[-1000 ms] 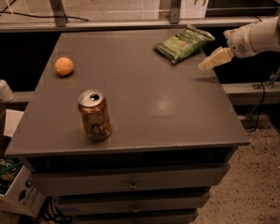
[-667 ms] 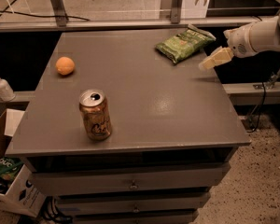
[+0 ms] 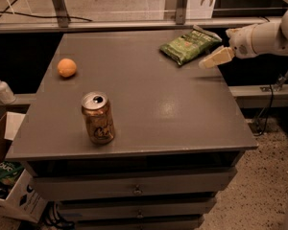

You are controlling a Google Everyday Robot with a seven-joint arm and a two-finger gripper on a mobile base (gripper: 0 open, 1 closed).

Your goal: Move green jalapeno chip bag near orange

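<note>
Where pincer (image 3: 207, 62) hangs just beside green jalapeno chip bag (image 3: 189, 44), opening cannot be told.

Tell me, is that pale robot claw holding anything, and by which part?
Nothing is held. The gripper hovers just beside the crinkly green jalapeno chip bag, not gripping it.

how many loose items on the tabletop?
3: orange at far left, soda can front left, green jalapeno chip bag far right. Claw hovers beside the bag's right end. None hidden.
</note>
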